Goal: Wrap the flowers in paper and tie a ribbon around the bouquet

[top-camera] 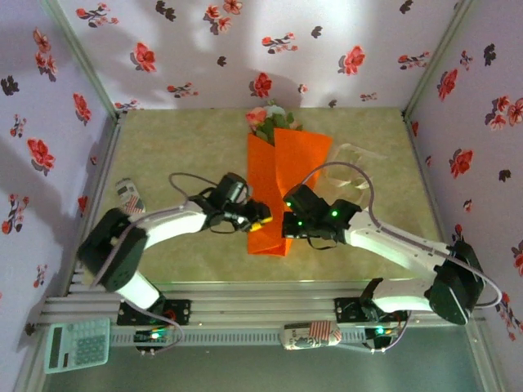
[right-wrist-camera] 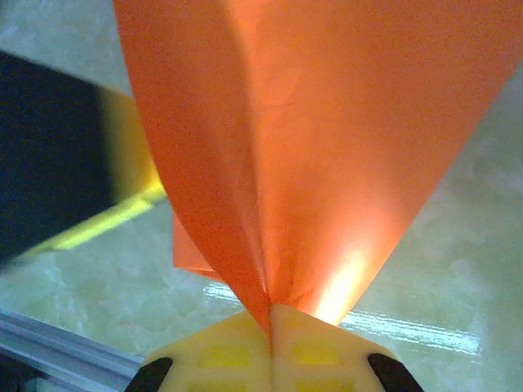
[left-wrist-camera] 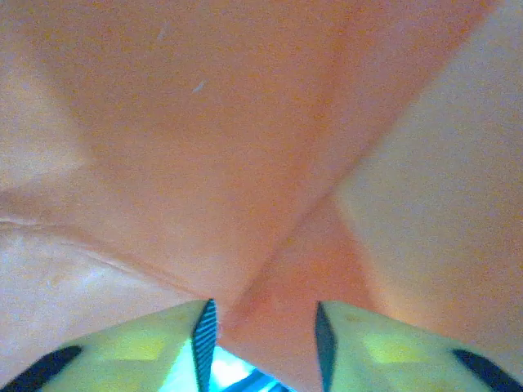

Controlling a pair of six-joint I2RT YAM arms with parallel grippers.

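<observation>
Right gripper (right-wrist-camera: pixel 270 317) pinching paper (right-wrist-camera: pixel 327 122); left gripper (left-wrist-camera: pixel 264 312) parted, seemingly

The overhead camera looks down on the counter (top-camera: pixel 163 147) from above its 6 o'clock edge. Wrist cameras sit close against the orange paper (top-camera: pixel 286 163) from 9 and 3 o'clock; all views share it.
</observation>
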